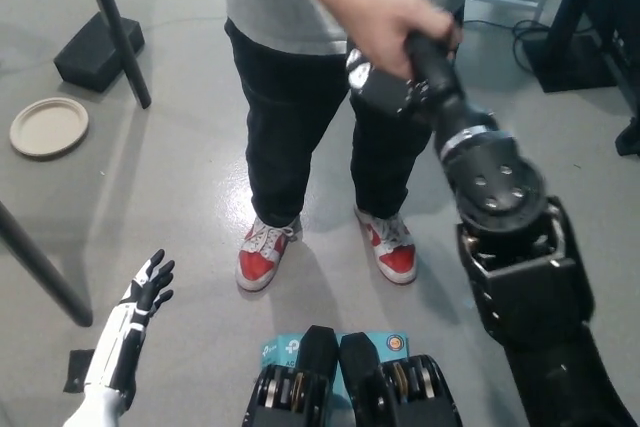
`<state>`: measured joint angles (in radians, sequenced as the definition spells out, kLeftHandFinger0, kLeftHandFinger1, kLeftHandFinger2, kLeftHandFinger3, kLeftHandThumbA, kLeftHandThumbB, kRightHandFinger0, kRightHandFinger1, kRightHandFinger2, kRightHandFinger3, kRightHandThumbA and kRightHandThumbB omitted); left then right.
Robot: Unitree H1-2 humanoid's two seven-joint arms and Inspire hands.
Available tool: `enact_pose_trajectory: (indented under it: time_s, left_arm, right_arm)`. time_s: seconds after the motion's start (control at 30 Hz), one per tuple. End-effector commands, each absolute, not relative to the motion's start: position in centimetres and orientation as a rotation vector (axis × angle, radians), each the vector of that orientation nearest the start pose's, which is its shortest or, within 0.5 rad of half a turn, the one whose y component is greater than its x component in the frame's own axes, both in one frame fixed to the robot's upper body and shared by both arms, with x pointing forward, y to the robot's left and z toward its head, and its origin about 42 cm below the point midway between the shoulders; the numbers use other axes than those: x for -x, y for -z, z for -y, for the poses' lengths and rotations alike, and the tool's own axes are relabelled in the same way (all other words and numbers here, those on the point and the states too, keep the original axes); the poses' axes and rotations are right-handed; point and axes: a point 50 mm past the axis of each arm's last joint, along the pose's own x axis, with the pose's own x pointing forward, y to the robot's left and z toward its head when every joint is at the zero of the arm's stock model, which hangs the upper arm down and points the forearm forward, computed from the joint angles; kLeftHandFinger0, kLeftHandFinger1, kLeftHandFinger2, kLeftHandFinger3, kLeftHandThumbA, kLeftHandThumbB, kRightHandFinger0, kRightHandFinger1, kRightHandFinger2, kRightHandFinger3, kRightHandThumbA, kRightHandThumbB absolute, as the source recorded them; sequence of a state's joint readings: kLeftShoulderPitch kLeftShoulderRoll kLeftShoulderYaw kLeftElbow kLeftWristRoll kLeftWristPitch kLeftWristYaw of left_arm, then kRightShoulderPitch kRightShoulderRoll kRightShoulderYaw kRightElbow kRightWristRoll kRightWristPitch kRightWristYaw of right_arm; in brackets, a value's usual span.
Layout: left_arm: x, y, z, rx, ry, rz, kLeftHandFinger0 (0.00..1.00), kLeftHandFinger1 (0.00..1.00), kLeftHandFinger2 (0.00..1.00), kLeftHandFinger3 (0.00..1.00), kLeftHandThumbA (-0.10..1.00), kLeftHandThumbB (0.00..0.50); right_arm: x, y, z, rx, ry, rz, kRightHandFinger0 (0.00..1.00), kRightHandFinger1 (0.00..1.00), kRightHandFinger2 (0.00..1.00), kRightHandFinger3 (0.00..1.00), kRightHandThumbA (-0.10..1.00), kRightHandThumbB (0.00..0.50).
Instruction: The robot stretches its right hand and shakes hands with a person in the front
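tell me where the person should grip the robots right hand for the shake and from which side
Around the palm of the right hand, coming from above and the front, as the person's hand does now. The black arm reaches up toward the person, so only the palm's top and sides are offered. The left hand rests low, fingers apart.

We see the person only from the torso down; the top edge cuts off head and shoulders. The person's hand is motion-blurred and wraps over the right hand, so most of the black hand is covered and we cannot tell how its fingers lie. The right arm runs out of the bottom edge. The left hand shows at lower left, its forearm cut by the bottom edge. A black post leaves the top edge, its upper end unseen. Dark equipment at upper right is cropped and unidentifiable. A label at bottom centre is half covered, its print too small to read
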<state>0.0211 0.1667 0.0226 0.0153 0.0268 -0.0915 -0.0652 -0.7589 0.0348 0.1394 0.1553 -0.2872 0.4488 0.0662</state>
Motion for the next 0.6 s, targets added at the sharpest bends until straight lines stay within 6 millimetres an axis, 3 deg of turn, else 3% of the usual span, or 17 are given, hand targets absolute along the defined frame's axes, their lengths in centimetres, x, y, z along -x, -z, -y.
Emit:
enact_pose_trajectory:
  time_s: [0.0, 0.17, 0.23, 0.33, 0.4, 0.43, 0.5, 0.53, 0.57]
  left_arm:
    - [-27.4, -10.8, -27.2, -0.186, 0.045, 0.106, 1.0, 1.0, 1.0, 1.0, 1.0, 0.17]
    - [-27.4, -10.8, -27.2, -0.199, 0.039, 0.102, 1.0, 1.0, 1.0, 1.0, 1.0, 0.176]
    - [-27.6, -10.9, -27.3, -0.194, 0.047, 0.111, 1.0, 1.0, 1.0, 1.0, 1.0, 0.16]
    - [-27.6, -10.9, -27.3, -0.194, 0.047, 0.111, 1.0, 1.0, 1.0, 1.0, 1.0, 0.159]
    - [-27.6, -10.8, -27.3, -0.21, 0.047, 0.099, 1.0, 1.0, 1.0, 1.0, 1.0, 0.178]
    - [-27.6, -10.8, -27.3, -0.206, 0.048, 0.107, 1.0, 1.0, 1.0, 1.0, 1.0, 0.169]
    - [-27.6, -10.8, -27.3, -0.205, 0.048, 0.108, 1.0, 1.0, 1.0, 1.0, 1.0, 0.168]
    - [-27.6, -10.8, -27.3, -0.205, 0.048, 0.108, 1.0, 1.0, 1.0, 1.0, 1.0, 0.162]
    - [-27.6, -10.7, -27.2, -0.191, 0.048, 0.106, 1.0, 1.0, 1.0, 1.0, 1.0, 0.162]
  right_arm:
    - [-51.1, -32.4, 6.2, 0.405, -0.213, 0.222, 1.0, 1.0, 1.0, 1.0, 0.16, 0.255]
    - [-51.8, -31.2, 6.1, 0.416, -0.217, 0.206, 1.0, 1.0, 1.0, 1.0, 0.22, 0.28]
    - [-51.7, -30.0, 6.3, 0.433, -0.217, 0.192, 0.99, 1.0, 1.0, 1.0, 0.24, 0.264]
    - [-51.8, -29.9, 6.3, 0.432, -0.216, 0.197, 0.99, 1.0, 1.0, 1.0, 0.24, 0.265]
    - [-51.1, -28.9, 6.9, 0.468, -0.252, 0.212, 1.0, 1.0, 1.0, 1.0, 0.37, 0.274]
    - [-50.7, -29.0, 7.1, 0.47, -0.279, 0.224, 1.0, 1.0, 1.0, 1.0, 0.49, 0.325]
    - [-50.6, -29.0, 7.1, 0.47, -0.282, 0.227, 1.0, 1.0, 1.0, 1.0, 0.51, 0.331]
    - [-50.6, -29.0, 7.1, 0.47, -0.283, 0.227, 1.0, 1.0, 1.0, 1.0, 0.64, 0.466]
    - [-48.4, -29.6, 8.0, 0.499, -0.398, 0.25, 1.0, 1.0, 1.0, 1.0, 0.8, 0.46]
